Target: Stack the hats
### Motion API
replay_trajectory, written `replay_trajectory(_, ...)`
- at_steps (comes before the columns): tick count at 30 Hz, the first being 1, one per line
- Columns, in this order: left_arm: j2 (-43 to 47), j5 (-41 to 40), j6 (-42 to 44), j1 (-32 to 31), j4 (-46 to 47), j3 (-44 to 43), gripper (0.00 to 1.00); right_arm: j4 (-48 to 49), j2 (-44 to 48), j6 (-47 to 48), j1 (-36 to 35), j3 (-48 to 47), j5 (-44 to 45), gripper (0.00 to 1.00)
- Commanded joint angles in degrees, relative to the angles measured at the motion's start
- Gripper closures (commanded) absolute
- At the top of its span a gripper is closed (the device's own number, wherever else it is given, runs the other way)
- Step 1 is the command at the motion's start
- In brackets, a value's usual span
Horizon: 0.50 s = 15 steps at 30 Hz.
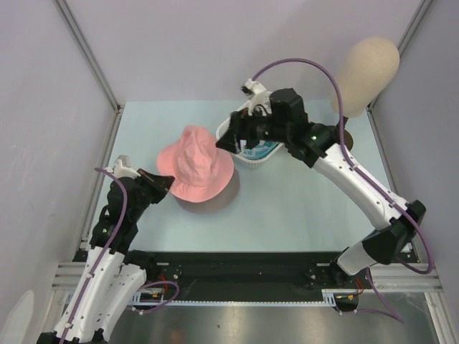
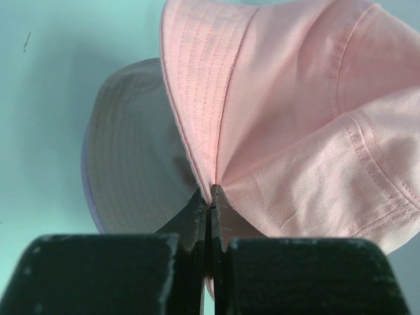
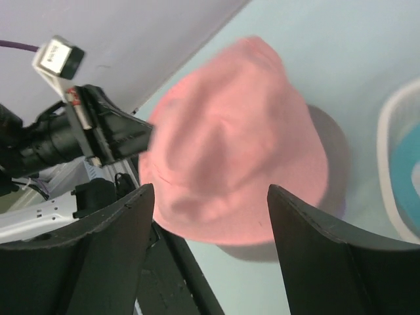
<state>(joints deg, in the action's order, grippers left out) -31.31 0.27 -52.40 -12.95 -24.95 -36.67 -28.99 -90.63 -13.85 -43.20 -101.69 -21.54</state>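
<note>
My left claw (image 2: 210, 197) is pinched shut on the brim of the pink hat (image 1: 195, 172), which is held up above the lavender hat (image 2: 125, 151). My right claw (image 1: 231, 140) is wide open, holding nothing. The hats look soft, light and floppy, so I think pinching the brim works best.

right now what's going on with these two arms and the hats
The left claw is shut on the brim of the pink bucket hat, which is held up above a lavender hat on the table. The right claw is open and empty. It hovers just past the pink hat, beside a white basket with something teal in it.
</note>
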Motion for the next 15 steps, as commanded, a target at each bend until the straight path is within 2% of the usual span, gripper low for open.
replay_trajectory(1, 1.3, 2.8, 1.5, 0.6, 1.8, 2.5, 1.00, 9.2, 8.4, -9.1, 8.2, 13.6, -6.7, 0.25)
replay_trajectory(2, 1.8, 3.7, 1.7, 0.6, 2.4, 3.7, 1.00, 10.7, 10.3, -10.2, 9.3, 19.0, -7.8, 0.25)
replay_trajectory(6, 3.8, 4.0, 1.7, 0.6, 3.4, 6.2, 1.00, 17.6, 11.2, -15.6, 12.3, 26.7, -14.3, 0.25)
replay_trajectory(15, 5.8, 5.8, 1.0, 0.6, 5.2, 9.7, 1.00, 35.8, 5.9, -24.3, 14.3, 34.5, -22.0, 0.27)
